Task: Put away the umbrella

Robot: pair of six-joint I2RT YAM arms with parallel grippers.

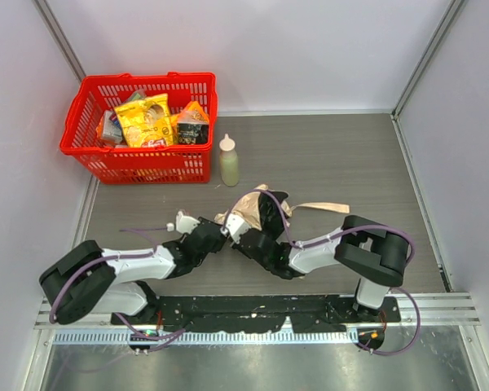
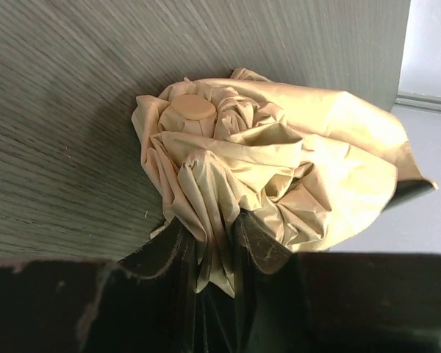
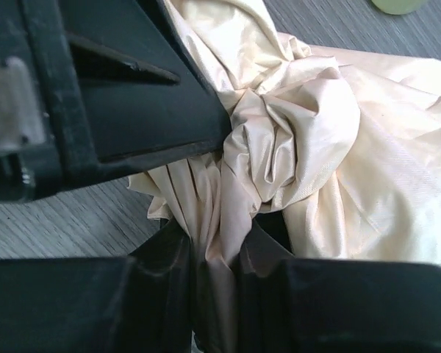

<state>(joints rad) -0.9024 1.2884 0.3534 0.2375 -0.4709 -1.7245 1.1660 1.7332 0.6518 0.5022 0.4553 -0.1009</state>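
Observation:
The umbrella [image 1: 248, 205] lies on the table as a crumpled beige bundle just ahead of both arms, a fabric strap trailing off to its right. In the left wrist view the umbrella [image 2: 279, 162] fills the middle, with its round cap facing the camera. My left gripper [image 2: 209, 228] is shut on a fold of its cloth. My right gripper [image 3: 217, 243] is also shut on a bunched fold of the umbrella [image 3: 316, 147]. From above, the left gripper [image 1: 220, 235] and right gripper [image 1: 240, 230] meet almost tip to tip at the bundle's near edge.
A pale green squeeze bottle [image 1: 229, 161] stands just behind the umbrella. A red basket [image 1: 81, 102] full of snack packets sits at the back left. The left gripper's black body [image 3: 132, 95] crowds the right wrist view. Walls close off both sides.

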